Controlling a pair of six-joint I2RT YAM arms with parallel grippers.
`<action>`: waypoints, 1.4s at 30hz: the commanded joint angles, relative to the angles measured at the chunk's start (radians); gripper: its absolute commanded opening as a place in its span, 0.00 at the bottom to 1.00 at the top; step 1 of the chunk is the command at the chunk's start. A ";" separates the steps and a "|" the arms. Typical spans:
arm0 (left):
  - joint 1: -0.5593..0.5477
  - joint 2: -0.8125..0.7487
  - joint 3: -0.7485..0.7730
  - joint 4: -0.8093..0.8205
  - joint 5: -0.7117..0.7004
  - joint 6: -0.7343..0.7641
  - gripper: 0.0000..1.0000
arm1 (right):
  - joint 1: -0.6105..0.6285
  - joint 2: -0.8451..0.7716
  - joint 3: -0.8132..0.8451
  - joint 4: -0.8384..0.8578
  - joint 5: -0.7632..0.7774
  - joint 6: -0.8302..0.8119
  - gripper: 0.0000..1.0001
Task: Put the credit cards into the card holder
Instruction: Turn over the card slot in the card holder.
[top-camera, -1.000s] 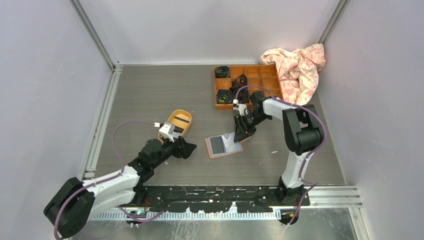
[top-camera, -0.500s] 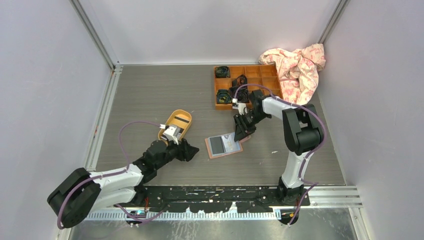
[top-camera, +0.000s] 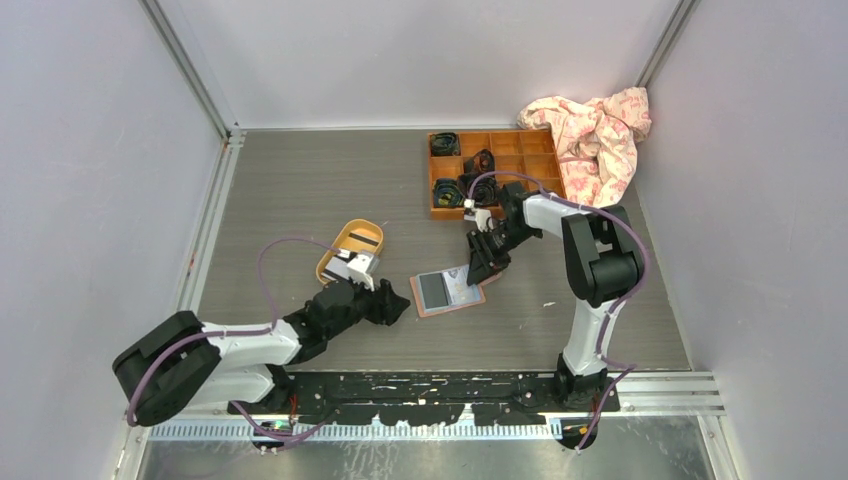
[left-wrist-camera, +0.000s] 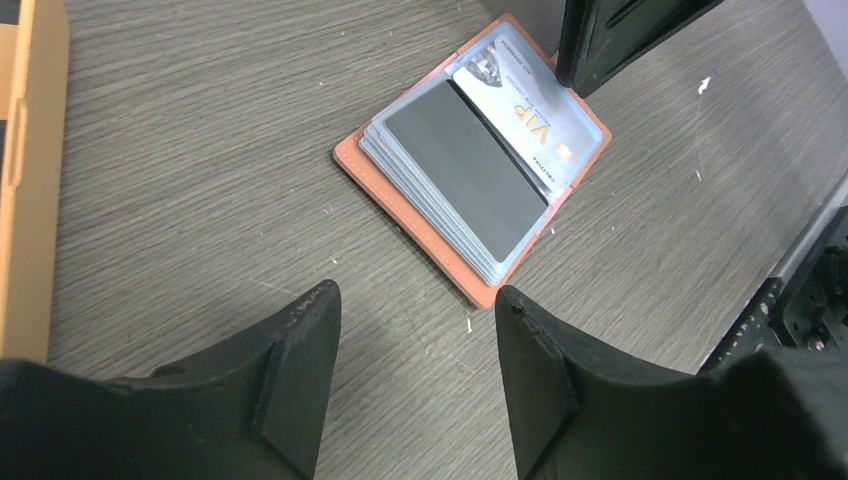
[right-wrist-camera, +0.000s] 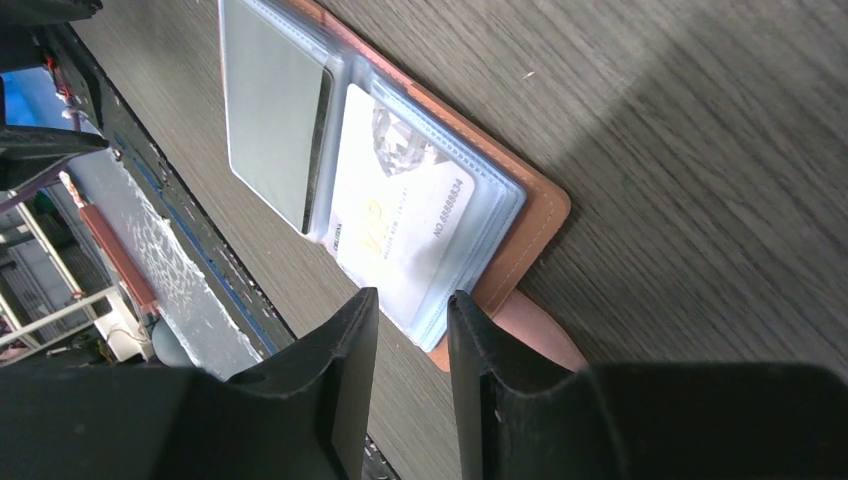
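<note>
The card holder (top-camera: 430, 311) lies open and flat on the table, a salmon-pink wallet (left-wrist-camera: 350, 160) with bluish sleeves. A dark grey card (left-wrist-camera: 465, 170) sits in its left page and a white credit card (right-wrist-camera: 400, 220) printed VIP in its right page. My left gripper (top-camera: 398, 300) is low over the table just left of the holder, open (left-wrist-camera: 415, 300), with only bare table between its fingers. My right gripper (top-camera: 478, 272) hovers at the holder's right edge by the snap tab (right-wrist-camera: 545, 335). Its jaws stand a narrow gap apart (right-wrist-camera: 412, 300) with nothing between them.
A yellow oval tray (top-camera: 352, 245) holding a dark card stands behind the left gripper; its wall (left-wrist-camera: 30, 180) is at the left wrist view's edge. An orange-brown compartment box (top-camera: 520, 150) with dark items and a crumpled pink-and-white cloth (top-camera: 595, 130) are at the back right.
My left arm has swung right, from beside the yellow tray to just short of the card holder, and its jaws have narrowed a little. The right gripper has hardly moved.
</note>
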 joint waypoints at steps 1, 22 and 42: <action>-0.031 0.070 0.065 0.069 -0.081 -0.002 0.59 | 0.006 0.012 0.034 -0.008 -0.019 0.004 0.37; -0.048 0.346 0.196 0.043 -0.083 -0.070 0.51 | 0.006 0.077 0.078 -0.072 -0.168 0.012 0.37; -0.075 0.219 0.207 0.066 -0.002 -0.126 0.31 | 0.000 -0.005 0.035 0.054 0.053 0.128 0.38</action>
